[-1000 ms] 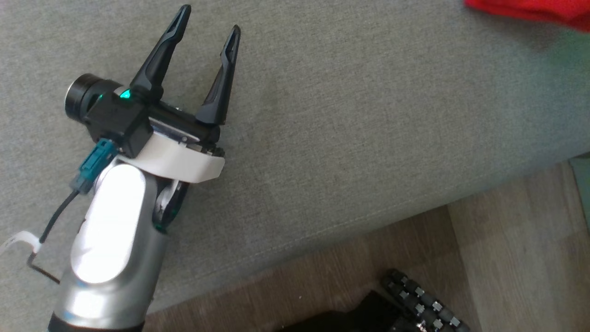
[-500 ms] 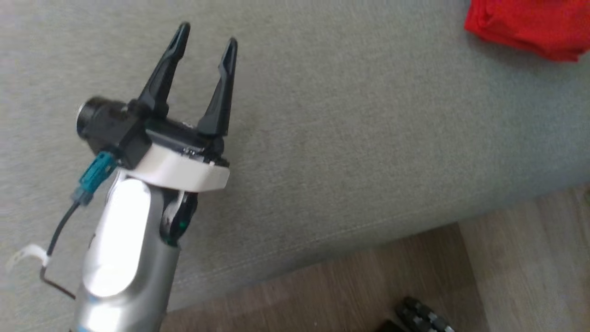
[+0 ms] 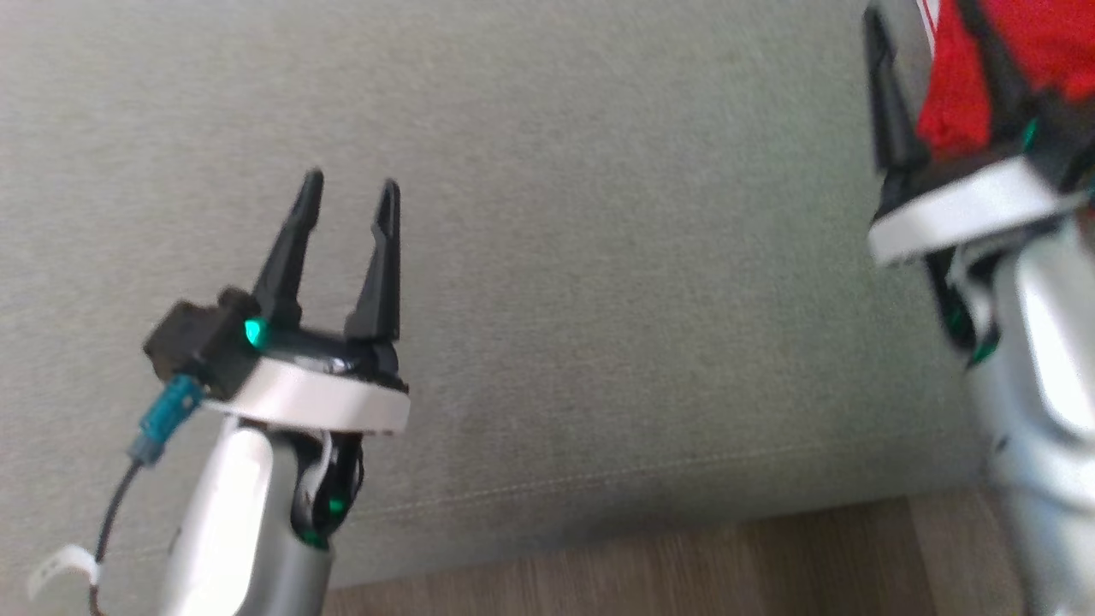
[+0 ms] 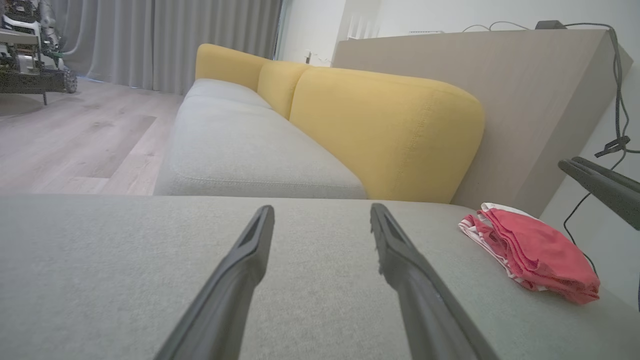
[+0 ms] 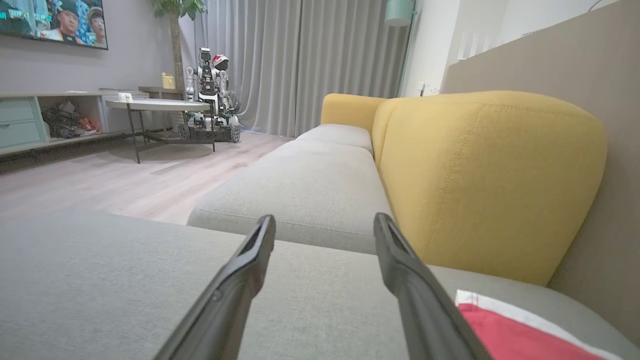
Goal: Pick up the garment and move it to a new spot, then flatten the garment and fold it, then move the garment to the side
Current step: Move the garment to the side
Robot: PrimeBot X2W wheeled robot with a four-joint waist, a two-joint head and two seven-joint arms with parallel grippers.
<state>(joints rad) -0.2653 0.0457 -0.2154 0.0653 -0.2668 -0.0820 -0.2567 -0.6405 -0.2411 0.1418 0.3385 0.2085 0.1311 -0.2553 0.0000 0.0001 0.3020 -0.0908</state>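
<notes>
Right pincer is swinging in beside the red garment at the sofa seat's far right corner. It and the left pincer are both gaping, empty, probably lining up the pickup.

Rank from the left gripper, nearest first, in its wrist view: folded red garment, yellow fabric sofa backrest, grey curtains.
1. Folded red garment, on the grey cushion, right.
2. Yellow fabric sofa backrest, ahead, centre.
3. Grey curtains, far upper left.
</notes>
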